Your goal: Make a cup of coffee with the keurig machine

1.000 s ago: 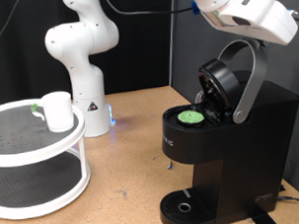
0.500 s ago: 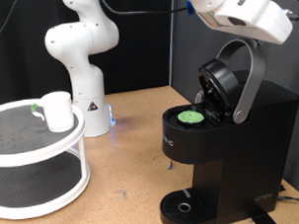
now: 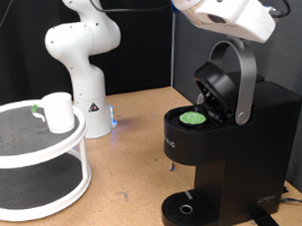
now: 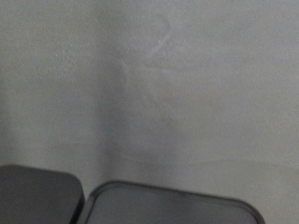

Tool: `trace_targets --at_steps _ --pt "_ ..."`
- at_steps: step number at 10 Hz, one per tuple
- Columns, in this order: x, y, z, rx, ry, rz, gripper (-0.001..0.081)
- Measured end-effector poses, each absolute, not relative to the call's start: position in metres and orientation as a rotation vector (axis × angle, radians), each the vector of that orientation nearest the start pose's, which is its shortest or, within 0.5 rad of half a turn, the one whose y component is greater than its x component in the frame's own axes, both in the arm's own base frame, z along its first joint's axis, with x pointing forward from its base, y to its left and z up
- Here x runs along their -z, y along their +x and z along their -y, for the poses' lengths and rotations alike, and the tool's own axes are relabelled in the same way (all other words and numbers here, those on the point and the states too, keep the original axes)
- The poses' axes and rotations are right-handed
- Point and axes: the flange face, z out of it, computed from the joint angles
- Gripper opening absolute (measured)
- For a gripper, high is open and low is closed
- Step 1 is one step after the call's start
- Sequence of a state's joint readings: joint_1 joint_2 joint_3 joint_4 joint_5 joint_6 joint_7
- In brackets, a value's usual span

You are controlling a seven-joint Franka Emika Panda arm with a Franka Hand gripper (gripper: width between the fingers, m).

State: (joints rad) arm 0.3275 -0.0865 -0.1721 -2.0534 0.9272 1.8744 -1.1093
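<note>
The keurig machine (image 3: 247,140) stands at the exterior view's right. Its silver-grey lid handle (image 3: 247,82) is raised and the round brew head (image 3: 218,87) is tilted open. A small pod with a green top (image 3: 194,118) sits in the open chamber. The white hand of my gripper (image 3: 225,11) is at the exterior view's top, right above the handle's upper end; its fingers are hidden. The white cup (image 3: 58,111) stands on the top tier of a round shelf at the left, far from the gripper. The wrist view shows mostly a blurred grey surface.
The white two-tier round shelf (image 3: 53,148) fills the exterior view's lower left. The white robot arm base (image 3: 87,90) stands behind it on the wooden table (image 3: 133,163). The machine's circular drip tray (image 3: 188,208) holds nothing. Two dark rounded shapes (image 4: 168,203) lie along the wrist view's edge.
The hand has moved towards the exterior view's left. The lid handle and brew head have swung with it, standing less open than before. Cup and pod have not moved.
</note>
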Motion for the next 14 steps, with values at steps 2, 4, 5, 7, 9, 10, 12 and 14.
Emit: trace_targets --at_steps 2,4,5,7,9,10,12,14 --pt "-0.494 0.517 -0.125 0.387 -2.086 1.010 0.0001" --pt "-0.489 0.518 -0.110 0.365 -2.116 1.009 0.0001" --pt "-0.483 0.518 -0.104 0.353 -2.123 1.002 0.0001" --pt "-0.480 0.517 -0.094 0.354 -2.120 1.001 0.0001" --pt "-0.477 0.516 -0.086 0.354 -2.103 1.019 0.0001" --pt "-0.477 0.515 -0.082 0.353 -2.091 1.028 0.0001" --pt "-0.479 0.514 -0.075 0.360 -2.076 1.042 0.0001" --pt "-0.482 0.513 -0.068 0.370 -2.075 1.037 0.0001"
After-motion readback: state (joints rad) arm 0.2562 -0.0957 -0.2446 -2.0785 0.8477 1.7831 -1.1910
